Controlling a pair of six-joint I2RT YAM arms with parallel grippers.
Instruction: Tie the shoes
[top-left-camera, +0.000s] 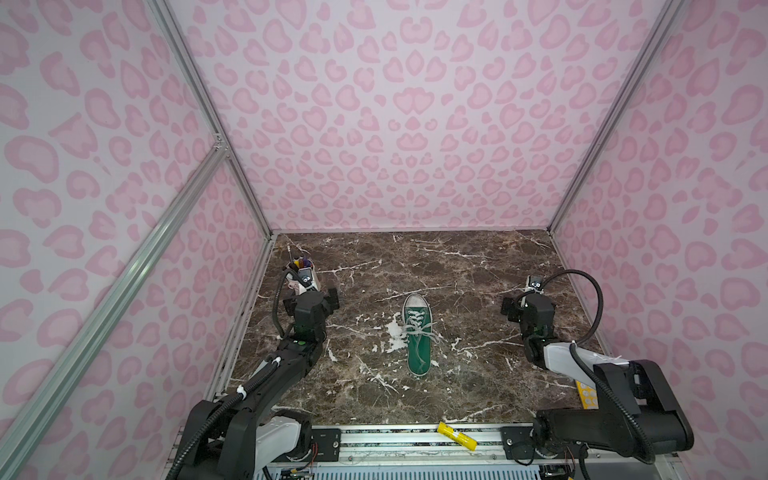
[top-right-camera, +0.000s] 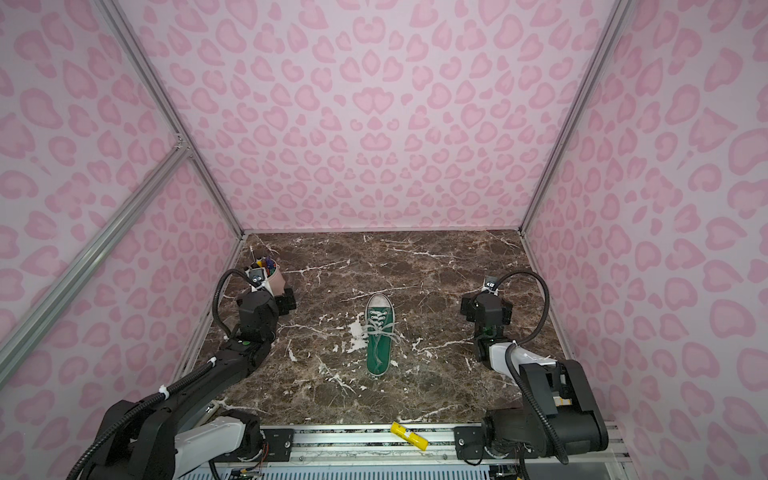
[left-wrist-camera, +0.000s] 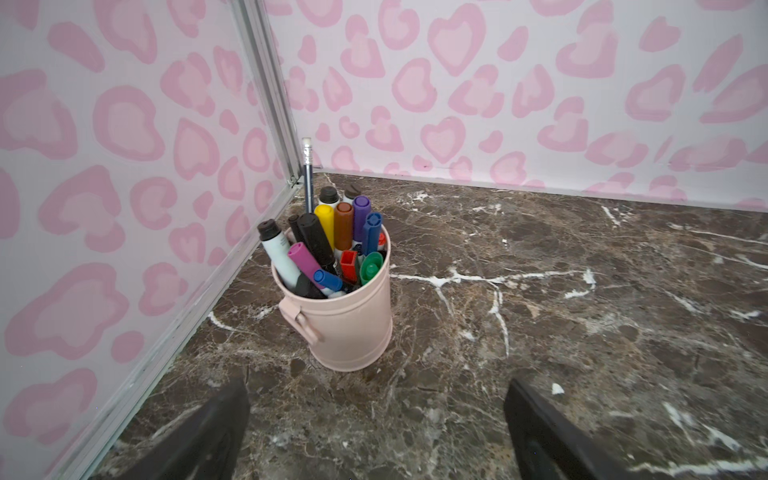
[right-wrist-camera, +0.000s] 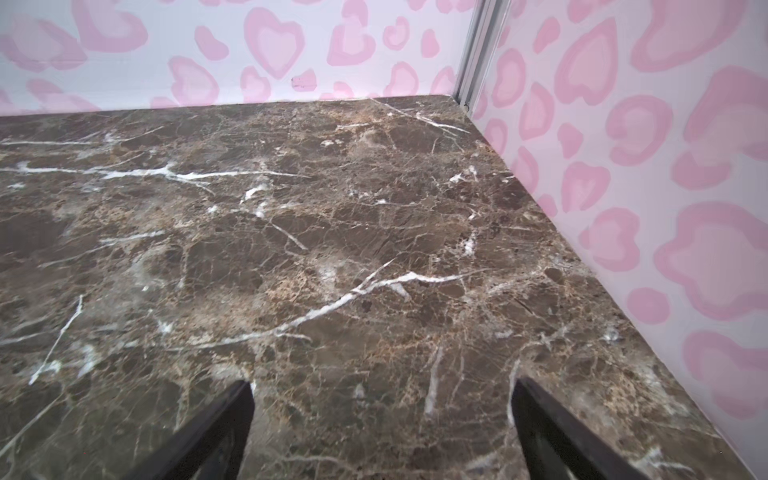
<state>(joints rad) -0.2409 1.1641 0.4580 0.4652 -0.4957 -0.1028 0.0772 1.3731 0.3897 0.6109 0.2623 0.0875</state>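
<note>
Green sneaker (top-left-camera: 417, 334), on table (top-left-camera: 457, 266), between left pincer (left-wrist-camera: 378, 397) and right pincer (right-wrist-camera: 382, 388), well apart from each. Both pincers spread wide, bare marble between fingers; marker cup (left-wrist-camera: 345, 324) just ahead of left.

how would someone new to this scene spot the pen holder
Start at the brown marble tabletop and go to its far left corner. There stands a pale pink metal bucket crammed with coloured markers and one pencil, the only container on the table.
</note>
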